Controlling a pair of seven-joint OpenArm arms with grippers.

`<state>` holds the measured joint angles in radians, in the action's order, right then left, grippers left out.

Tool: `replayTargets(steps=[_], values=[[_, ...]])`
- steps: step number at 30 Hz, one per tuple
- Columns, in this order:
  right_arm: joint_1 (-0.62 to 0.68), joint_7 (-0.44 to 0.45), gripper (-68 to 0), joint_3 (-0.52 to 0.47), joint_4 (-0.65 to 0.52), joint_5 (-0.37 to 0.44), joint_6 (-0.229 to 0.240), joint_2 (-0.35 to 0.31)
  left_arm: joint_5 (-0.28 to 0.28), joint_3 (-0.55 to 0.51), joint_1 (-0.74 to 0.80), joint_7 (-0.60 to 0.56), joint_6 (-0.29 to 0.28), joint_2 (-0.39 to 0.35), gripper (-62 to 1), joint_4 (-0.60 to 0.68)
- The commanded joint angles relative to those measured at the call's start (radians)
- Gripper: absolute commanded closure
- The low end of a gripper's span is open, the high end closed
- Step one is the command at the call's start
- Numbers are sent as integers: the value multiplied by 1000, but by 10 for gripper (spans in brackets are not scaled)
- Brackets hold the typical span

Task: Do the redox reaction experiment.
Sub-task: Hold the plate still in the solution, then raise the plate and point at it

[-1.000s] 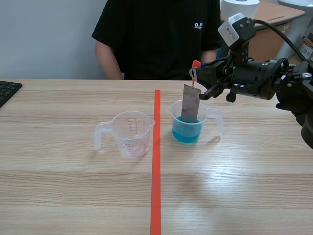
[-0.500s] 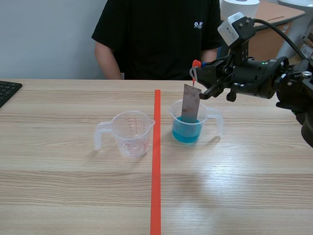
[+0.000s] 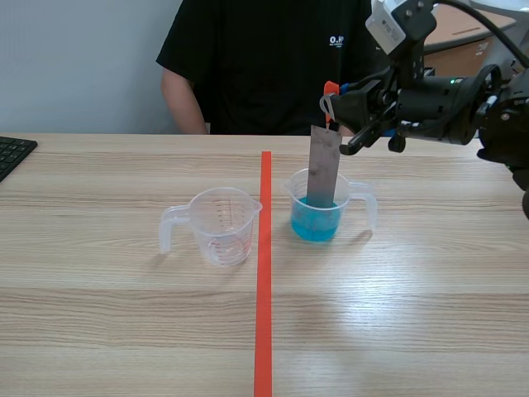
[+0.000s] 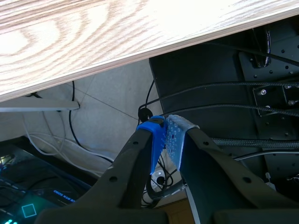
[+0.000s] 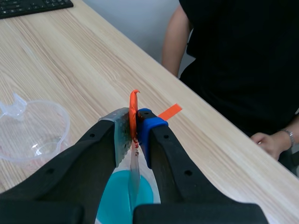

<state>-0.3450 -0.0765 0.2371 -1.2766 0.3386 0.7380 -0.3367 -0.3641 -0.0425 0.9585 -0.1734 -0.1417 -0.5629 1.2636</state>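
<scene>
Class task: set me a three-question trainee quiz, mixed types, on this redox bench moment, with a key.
1. True or false: the metal strip has its lower end inside the cup of blue liquid.
2. What does the right tool pinch? A) the orange tie B) a cup handle C) nothing
3. Fill in: the other measuring cup stands on the robot's ___ side of the tape line.
Key: 1 true; 2 A; 3 left.

A black computer keyboard [image 3: 12, 153] lies at the left edge of the pale wood-grain table [image 3: 124, 331]. A person in a black short-sleeved T-shirt [image 3: 264, 66] sits across it. Behind them stands what may be a brown cardboard box [image 3: 453, 51]. Black cables [image 4: 224, 86] hang beneath the tabletop.
</scene>
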Motion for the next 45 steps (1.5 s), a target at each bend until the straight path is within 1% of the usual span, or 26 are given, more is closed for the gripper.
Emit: replayTargets(steps=[1, 5, 10, 20, 24, 29, 33, 35, 40, 45], values=[[-20, 11, -15, -9, -34, 13, 8, -24, -6, -4, 8, -14, -2, 0, -47, 11], [-20, -6, -15, -9, -75, 28, 8, -45, -6, -4, 8, -14, -3, 0, -47, 11], [-20, -45, -15, -9, -131, 93, 8, -70, -9, -4, 8, -14, -3, 0, -47, 11], [-20, -167, -15, -9, -227, 253, 8, -107, -9, -4, 11, -11, -3, 0, -46, 11], [-20, -206, -16, -10, -258, 296, 8, -120, -9, -4, 11, -14, -3, 0, -47, 11], [-20, -223, -16, -10, -289, 332, 8, -138, -9, -4, 11, -13, -2, -9, -47, 11], [-20, -249, -16, -14, -318, 354, 8, -145, -10, -4, 11, -27, -3, -40, -47, 14], [-20, -252, -16, -19, -329, 357, 8, -148, -15, -4, 11, -66, -4, -66, -47, 14], [-21, -256, -16, -51, -340, 377, 8, -148, -16, -4, 10, -180, -11, -148, -46, 19], [-21, -256, -16, -74, -344, 381, 8, -148, -16, -4, 7, -263, -16, -245, -47, 72]])
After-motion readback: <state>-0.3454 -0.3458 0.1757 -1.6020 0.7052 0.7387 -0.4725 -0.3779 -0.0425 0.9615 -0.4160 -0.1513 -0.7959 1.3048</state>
